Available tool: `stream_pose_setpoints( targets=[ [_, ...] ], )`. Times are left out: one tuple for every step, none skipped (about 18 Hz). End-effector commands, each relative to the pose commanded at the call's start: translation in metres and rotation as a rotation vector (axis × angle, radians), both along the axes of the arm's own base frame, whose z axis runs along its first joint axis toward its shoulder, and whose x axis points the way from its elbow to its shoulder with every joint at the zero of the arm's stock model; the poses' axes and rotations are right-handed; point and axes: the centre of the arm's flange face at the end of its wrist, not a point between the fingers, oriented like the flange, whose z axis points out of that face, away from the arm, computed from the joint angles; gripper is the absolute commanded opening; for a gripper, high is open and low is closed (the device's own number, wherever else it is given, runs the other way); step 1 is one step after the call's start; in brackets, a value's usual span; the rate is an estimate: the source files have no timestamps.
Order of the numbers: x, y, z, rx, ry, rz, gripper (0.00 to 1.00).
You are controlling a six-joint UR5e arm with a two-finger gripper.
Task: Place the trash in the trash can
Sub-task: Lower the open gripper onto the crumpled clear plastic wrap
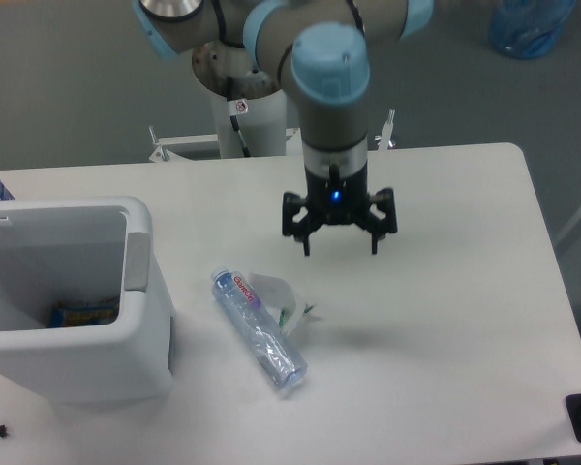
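Nearest: crushed clear bottle (pixel 259 329) flat on white surface (pixel 445 320), below-left of claw, crumpled wrapper (pixel 276 294) touching its far side. Both untouched, not yet binned. Far left of claw: white trash can (pixel 140 320), open-topped, ready to receive. Above: claw (pixel 339 244) released, jaws spread wide, pointing down, prob. lining up for pickup.

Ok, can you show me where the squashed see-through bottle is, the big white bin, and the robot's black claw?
Crushed clear plastic bottle (pixel 259 329), fixed camera view, on the middle of its body.
Large white rectangular bin (pixel 140 218), fixed camera view, on its rounded rim corner.
Black two-finger gripper (pixel 340 249), fixed camera view, midway between its fingertips.
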Motion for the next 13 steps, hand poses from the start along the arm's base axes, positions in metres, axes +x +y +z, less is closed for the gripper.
stream_pose_setpoints(
  targets=[
    [-0.002, 0.001, -0.007, -0.008, -0.010, 0.000, 1.00],
    [-0.002, 0.002, -0.012, -0.012, -0.016, 0.000, 1.00],
    [-0.003, 0.003, -0.017, -0.016, -0.025, 0.000, 1.00],
    [-0.003, 0.003, -0.023, -0.023, -0.033, 0.000, 1.00],
    [-0.004, 0.004, -0.030, -0.030, -0.041, 0.001, 1.00],
    [-0.004, 0.005, -0.036, -0.037, -0.050, 0.000, 1.00],
    [-0.003, 0.007, -0.041, -0.041, -0.056, 0.003, 1.00],
    [0.000, 0.011, -0.045, -0.044, -0.064, 0.005, 1.00],
    [0.001, 0.012, -0.047, -0.045, -0.068, 0.013, 1.00],
    [0.002, 0.012, -0.048, -0.046, -0.069, 0.011, 1.00],
    [0.004, 0.014, -0.049, -0.046, -0.071, 0.008, 1.00],
    [0.005, 0.015, -0.051, -0.049, -0.074, 0.007, 1.00],
    [0.006, 0.016, -0.051, -0.048, -0.075, 0.003, 1.00]
  ],
)
